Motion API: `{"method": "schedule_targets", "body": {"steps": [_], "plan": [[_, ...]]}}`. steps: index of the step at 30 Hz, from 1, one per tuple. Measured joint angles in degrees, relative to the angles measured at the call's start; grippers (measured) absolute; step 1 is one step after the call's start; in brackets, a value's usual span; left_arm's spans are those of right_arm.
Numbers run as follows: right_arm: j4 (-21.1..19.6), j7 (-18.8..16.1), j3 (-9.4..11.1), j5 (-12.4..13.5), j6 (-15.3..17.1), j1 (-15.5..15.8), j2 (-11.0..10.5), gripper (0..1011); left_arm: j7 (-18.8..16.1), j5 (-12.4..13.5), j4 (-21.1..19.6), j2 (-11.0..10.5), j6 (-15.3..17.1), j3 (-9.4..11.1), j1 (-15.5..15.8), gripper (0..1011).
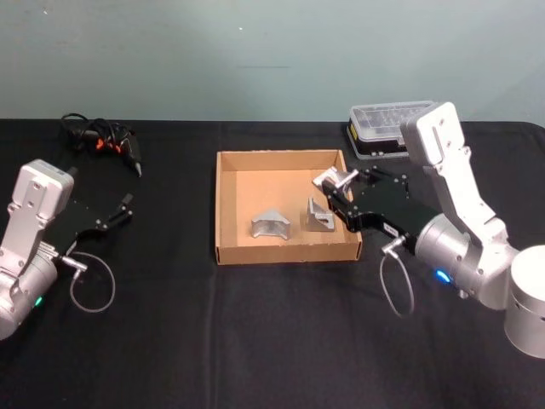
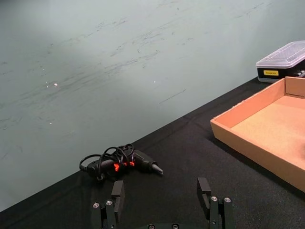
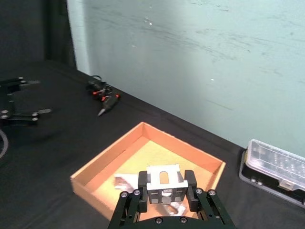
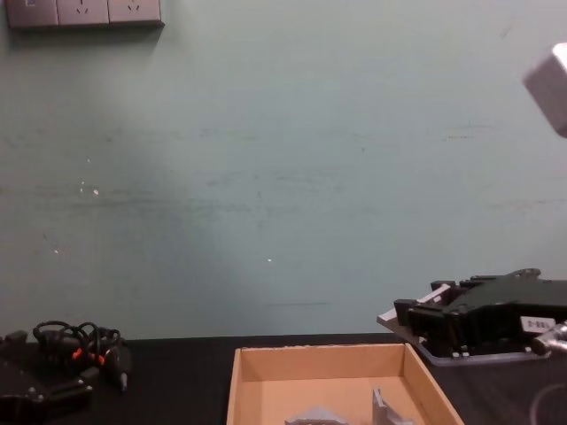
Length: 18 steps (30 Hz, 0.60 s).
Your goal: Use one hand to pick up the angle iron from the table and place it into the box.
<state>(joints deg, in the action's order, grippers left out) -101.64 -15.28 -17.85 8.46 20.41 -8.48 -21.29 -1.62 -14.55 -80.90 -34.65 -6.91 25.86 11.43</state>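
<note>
Over the box (image 1: 228,204), right tool (image 1: 334,189) clamping one angle iron (image 3: 165,180), two more irons (image 1: 271,225) inside, left tool (image 1: 123,209) open.

Box (image 1: 228,204) mid-table (image 1: 255,341) — case (image 1: 379,128) behind, right.

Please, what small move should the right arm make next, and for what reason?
Probably lower a little and open. The right tool holds an angle iron over the right rim of the box, where two pieces already lie. Releasing lower, clear of them, seems safest. The left tool is held open above the table.
</note>
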Motion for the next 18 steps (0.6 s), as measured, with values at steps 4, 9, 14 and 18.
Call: {"method": "schedule_targets", "body": {"steps": [4,9,14,18], "plan": [[1.90,0.74,-0.46,-1.29,0.28,-1.57,1.74,456,0.00,0.00,0.00,0.00,0.00,0.00,0.00,1000],[5.11,1.79,-1.32,-2.52,1.42,-4.29,5.01,457,0.00,0.00,0.00,0.00,0.00,0.00,0.00,1000],[8.90,2.65,-2.53,-4.02,2.56,-7.18,7.98,456,0.00,0.00,0.00,0.00,0.00,0.00,0.00,1000],[12.17,3.36,-3.10,-4.98,3.68,-9.29,10.25,456,0.00,0.00,0.00,0.00,0.00,0.00,0.00,1000]]}}
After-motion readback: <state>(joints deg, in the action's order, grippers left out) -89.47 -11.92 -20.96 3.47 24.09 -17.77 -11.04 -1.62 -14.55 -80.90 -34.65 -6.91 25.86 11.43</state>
